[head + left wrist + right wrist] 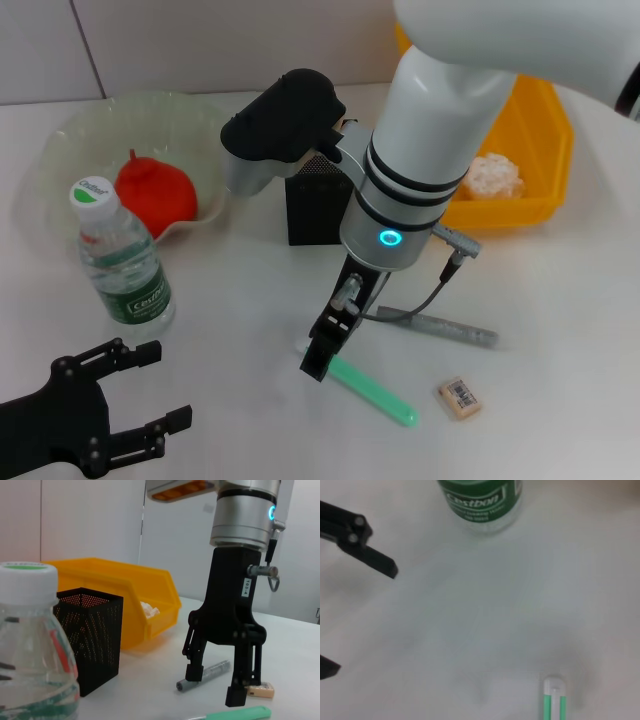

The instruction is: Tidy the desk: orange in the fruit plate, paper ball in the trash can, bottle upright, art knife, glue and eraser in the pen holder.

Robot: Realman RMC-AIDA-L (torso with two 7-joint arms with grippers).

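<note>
- Right gripper (322, 352) is hanging with jaws apart, straddling one end of the green art knife (372, 390), seemingly not yet touching it.
- Glue stick (452, 329) and eraser (459, 397) are lying just beyond the knife.
- Black pen holder (318, 205) is sitting behind the arm.
- Left gripper (150, 392) is idling jaws apart, near the upright bottle (122, 257).

- My head camera looks down at a slant toward the pen holder (318, 205).
- My left wrist camera sits low by the bottle (30, 645), facing the pen holder (89, 637) sideways.
- My right wrist camera looks straight down, close, sharing that bottle (480, 502).
</note>
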